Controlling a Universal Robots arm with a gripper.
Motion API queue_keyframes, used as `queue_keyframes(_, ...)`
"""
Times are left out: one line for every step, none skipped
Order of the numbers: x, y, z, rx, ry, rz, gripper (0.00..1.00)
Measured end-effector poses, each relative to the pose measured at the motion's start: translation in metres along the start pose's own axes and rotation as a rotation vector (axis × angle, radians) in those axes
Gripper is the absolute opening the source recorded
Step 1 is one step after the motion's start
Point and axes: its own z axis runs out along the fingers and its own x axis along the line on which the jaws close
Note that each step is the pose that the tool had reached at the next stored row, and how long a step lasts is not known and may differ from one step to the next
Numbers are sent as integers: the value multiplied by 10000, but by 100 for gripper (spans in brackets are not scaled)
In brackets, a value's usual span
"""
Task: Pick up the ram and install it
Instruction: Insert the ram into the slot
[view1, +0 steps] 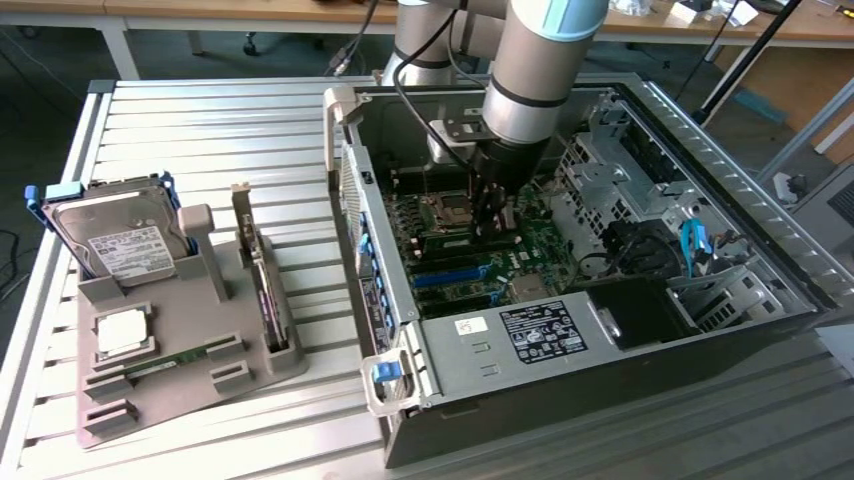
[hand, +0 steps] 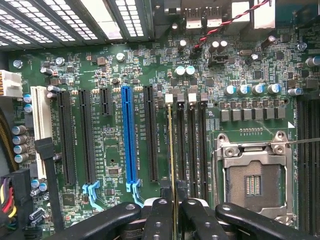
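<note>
- Gripper (hand: 175, 209) is being observed clamped on the ram (hand: 171, 150), inside the computer case (view1: 441, 385).
- Memory slots (hand: 193, 150), beside the processor socket (hand: 252, 177), are being matched by the ram's long axis.
- Ram is being held edge-on between the fingers (hand: 160, 216), over the slot farthest from the socket; seating cannot be told.

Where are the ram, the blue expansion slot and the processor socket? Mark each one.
ram (hand: 172, 150), wrist view, the narrow edge facing the camera.
blue expansion slot (hand: 128, 135), wrist view, the middle of its length.
processor socket (hand: 252, 186), wrist view, the contact field inside its metal frame.
</note>
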Motion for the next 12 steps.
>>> queue_keyframes(-1, 0, 1, 0, -7, 0, 14)
queue_keyframes(0, 0, 1, -2, -15, 0, 14)
queue_keyframes(0, 0, 1, -1, -18, 0, 14)
queue_keyframes(0, 0, 1, -1, -19, 0, 14)
queue_keyframes(0, 0, 1, -3, -46, 0, 14)
queue_keyframes(0, 0, 1, -3, -46, 0, 14)
queue_keyframes(0, 0, 1, -2, -47, 0, 14)
queue_keyframes(0, 0, 1, -3, -47, 0, 14)
queue_keyframes(0, 0, 1, -3, -48, 0, 14)
queue_keyframes(-1, 0, 2, -3, -51, 0, 14)
queue_keyframes(-1, 0, 2, -3, -58, 1, 14)
queue_keyframes(-1, 0, 2, -3, -59, 1, 14)
